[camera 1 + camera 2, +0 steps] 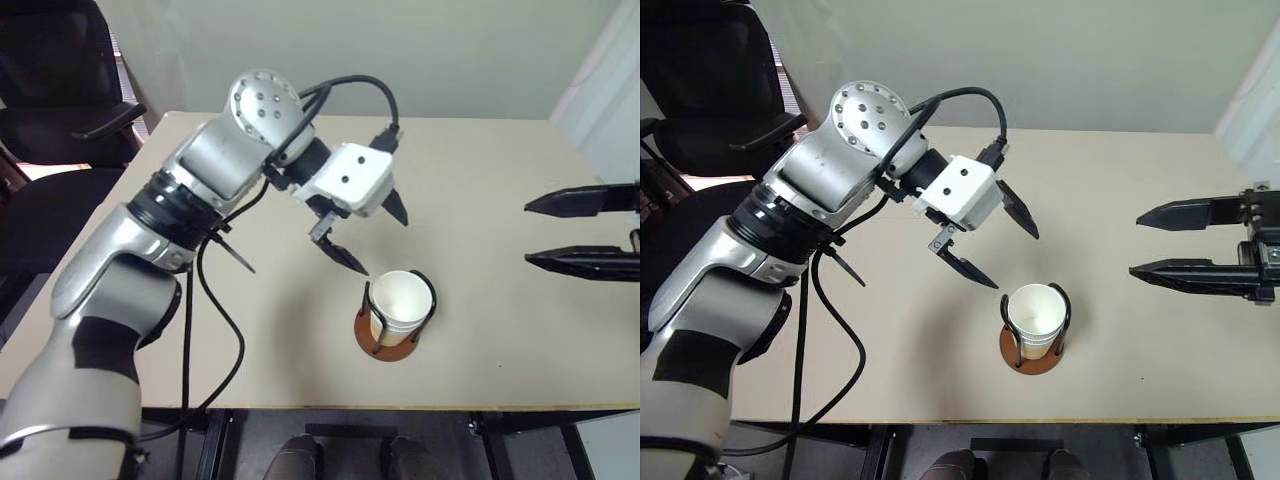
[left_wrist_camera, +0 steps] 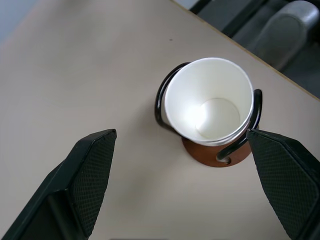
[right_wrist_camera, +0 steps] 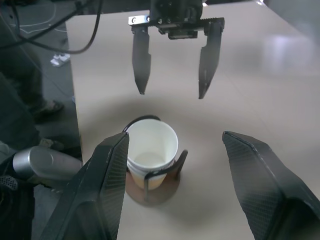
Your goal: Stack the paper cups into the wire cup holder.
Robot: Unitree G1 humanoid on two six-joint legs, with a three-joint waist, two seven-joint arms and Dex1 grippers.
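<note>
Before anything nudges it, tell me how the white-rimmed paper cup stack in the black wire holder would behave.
Likely light and crushable: the white-rimmed paper cup stack looks thin-walled. It probably won't tip alone; the black wire holder rings it. A shove would likely slide both together.

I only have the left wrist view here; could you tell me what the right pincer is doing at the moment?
Observer: The right pincer hangs open above the table, off to the right of the wire cup holder, with nothing between its fingers.
Operator: Thank you. How high is my left pincer over the cups?
Observer: The left pincer is open and clear above the paper cups, up and to their left, touching nothing.
Operator: Are any cups lying elsewhere on the table?
Observer: I see none; the only cups on the table stand nested upright inside the holder's black wire loops.
</note>
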